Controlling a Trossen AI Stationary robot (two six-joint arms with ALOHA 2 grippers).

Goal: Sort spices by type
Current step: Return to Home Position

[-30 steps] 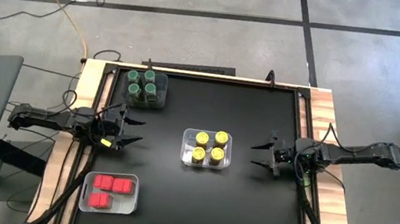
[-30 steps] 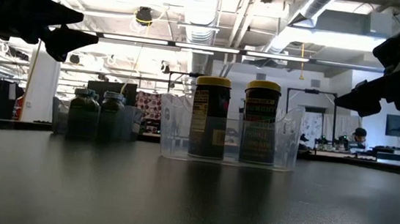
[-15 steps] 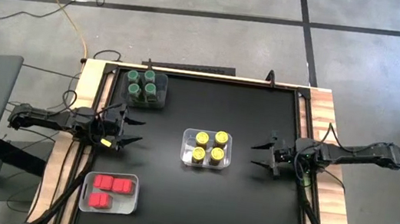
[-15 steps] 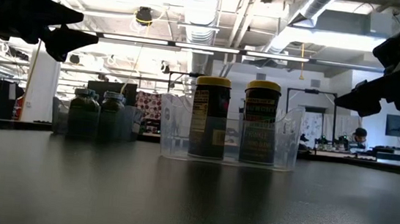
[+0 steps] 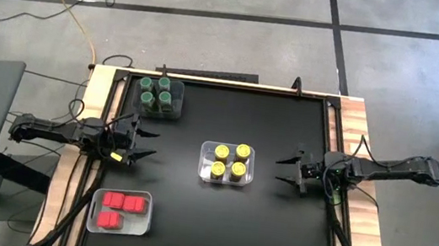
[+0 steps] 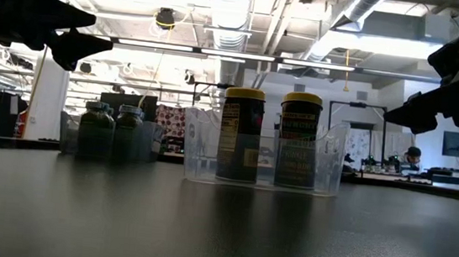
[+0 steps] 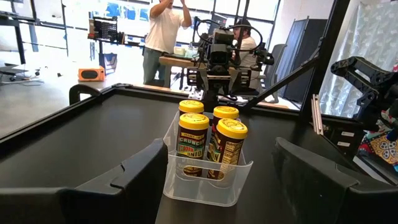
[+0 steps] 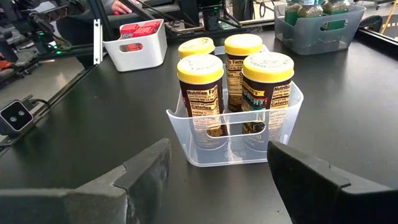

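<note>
Several yellow-lidded spice jars [image 5: 230,162] stand upright in a clear bin [image 8: 236,152] at the table's middle. Several green-lidded jars [image 5: 158,94] stand in a grey bin at the far left. Red-topped jars [image 5: 122,208] lie in a white bin at the near left. My left gripper [image 5: 147,143] hovers open at the left edge, pointing level toward the clear bin. My right gripper [image 5: 284,170] hovers open at the right side, facing the same bin. Both hold nothing.
Bare black tabletop [image 5: 191,213] lies between the bins and around the clear bin. Wooden rails [image 5: 355,124] border the table's left and right sides. People [image 7: 163,31] stand at benches in the room beyond the table.
</note>
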